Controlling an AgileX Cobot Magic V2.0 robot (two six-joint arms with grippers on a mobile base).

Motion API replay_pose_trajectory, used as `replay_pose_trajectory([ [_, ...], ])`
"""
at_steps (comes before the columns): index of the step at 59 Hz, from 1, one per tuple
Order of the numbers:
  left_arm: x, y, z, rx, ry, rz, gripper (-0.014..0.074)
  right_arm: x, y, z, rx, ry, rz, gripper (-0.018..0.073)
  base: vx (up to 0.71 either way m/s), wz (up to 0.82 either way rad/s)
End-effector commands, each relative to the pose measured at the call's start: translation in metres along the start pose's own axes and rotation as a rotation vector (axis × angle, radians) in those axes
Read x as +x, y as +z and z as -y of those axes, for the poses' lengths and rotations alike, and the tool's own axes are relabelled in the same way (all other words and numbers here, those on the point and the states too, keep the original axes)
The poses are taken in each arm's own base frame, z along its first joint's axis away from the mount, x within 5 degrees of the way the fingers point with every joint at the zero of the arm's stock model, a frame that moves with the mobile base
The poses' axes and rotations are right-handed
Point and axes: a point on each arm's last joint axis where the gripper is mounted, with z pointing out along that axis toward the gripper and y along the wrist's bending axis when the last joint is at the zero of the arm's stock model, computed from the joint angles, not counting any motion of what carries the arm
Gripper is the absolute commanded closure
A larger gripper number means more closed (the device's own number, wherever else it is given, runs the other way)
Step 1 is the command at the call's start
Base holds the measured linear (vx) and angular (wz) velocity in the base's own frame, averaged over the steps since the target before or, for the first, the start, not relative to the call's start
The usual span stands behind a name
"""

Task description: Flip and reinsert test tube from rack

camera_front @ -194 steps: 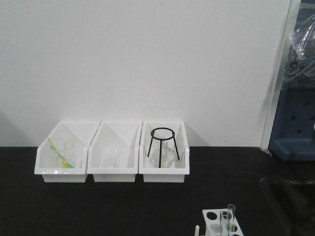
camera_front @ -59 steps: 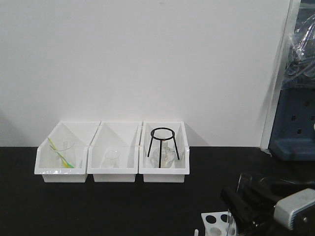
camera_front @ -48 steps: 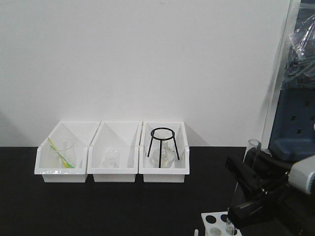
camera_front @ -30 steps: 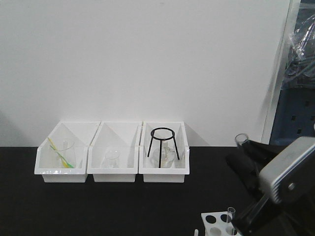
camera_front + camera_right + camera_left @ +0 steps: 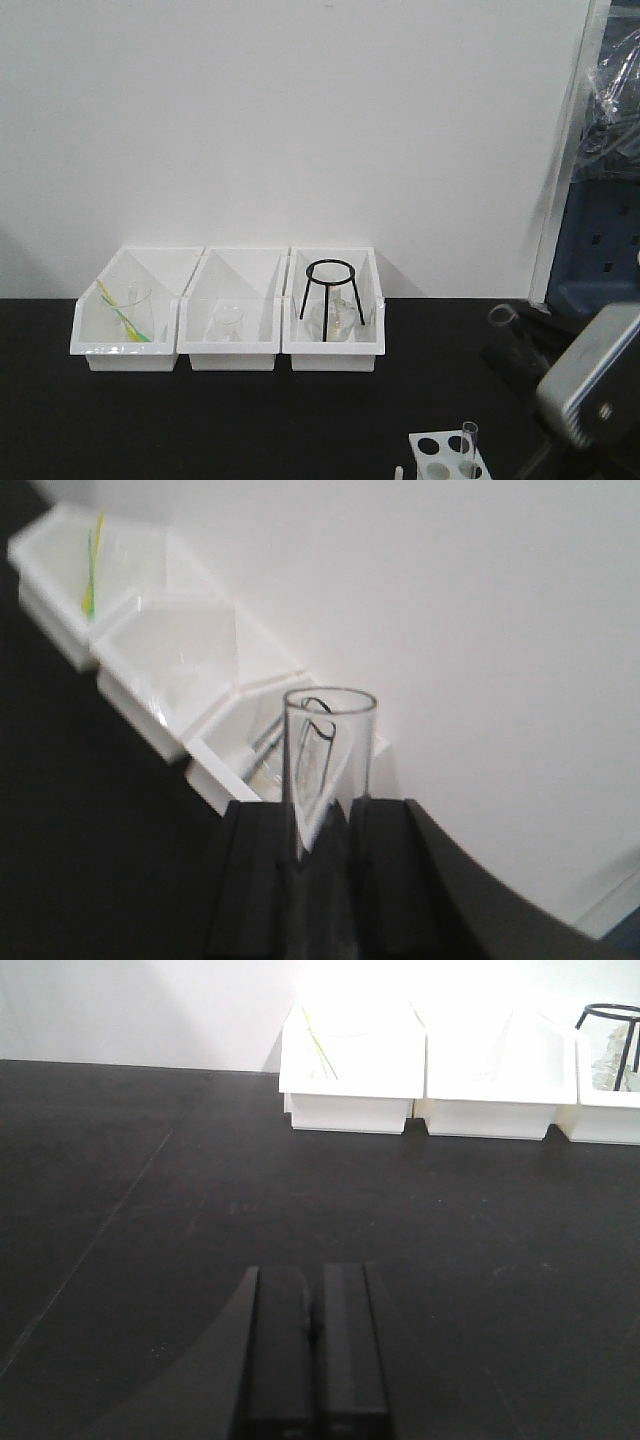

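**Glass tube out of the rack, pinched in my right gripper**

My right gripper [image 5: 322, 880] is closed on the test tube [image 5: 328, 760]. The two black fingers [image 5: 255, 880] press its sides below the open mouth, which sticks out past the fingertips. In the front view the tube [image 5: 500, 317] hangs tilted in the air above the right end of the counter [image 5: 150, 1210], mouth uppermost. It is up and to the right of the rack [image 5: 445, 457] and touches nothing but me. The rack stands at the counter's near edge, towards the right, with a second tube [image 5: 468, 440] upright in one of its holes. My left gripper [image 5: 312, 1350] is pressed together with nothing between its fingers, low over the bare counter. It faces the three white bins [image 5: 230, 355] along the far edge.

I judge the tube light and stiff, but thin-walled, smooth and easy to crack. I should hold it on the straight wall, never on the rim, with just enough squeeze that it cannot slide as I turn it over. Smooth glass against hard fingers can slip once the mouth points down. The hole leaves little room to spare, so I should go in straight and not knock the neighbouring tube.
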Motion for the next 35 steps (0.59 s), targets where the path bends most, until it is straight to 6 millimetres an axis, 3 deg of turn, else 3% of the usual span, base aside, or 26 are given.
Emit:
replay_pose_trajectory([
  [1, -0.007, -0.001, 0.001, 0.019, -0.004, 0.085, 0.0603, -0.028, -0.008, 0.02, 0.128, 0.396, 0.226, 0.0568, 0.0, 0.0],
  [8, -0.007, -0.001, 0.001, 0.019, -0.004, 0.085, 0.0603, -0.03, -0.01, 0.027, 0.184, 0.543, 0.286, 0.0568, 0.0, 0.0],
  [16, -0.007, -0.001, 0.001, 0.019, -0.004, 0.085, 0.0603, -0.024, -0.01, 0.026, 0.202, 0.533, 0.283, 0.0568, 0.0, 0.0],
  [28, -0.007, -0.001, 0.001, 0.019, -0.004, 0.085, 0.0603, 0.032, -0.014, 0.007, 0.271, 0.55, 0.298, 0.0568, 0.0, 0.0],
  [35, -0.007, -0.001, 0.001, 0.019, -0.004, 0.085, 0.0603, 0.049, -0.02, -0.004, 0.238, 0.551, 0.352, 0.0568, 0.0, 0.0],
])
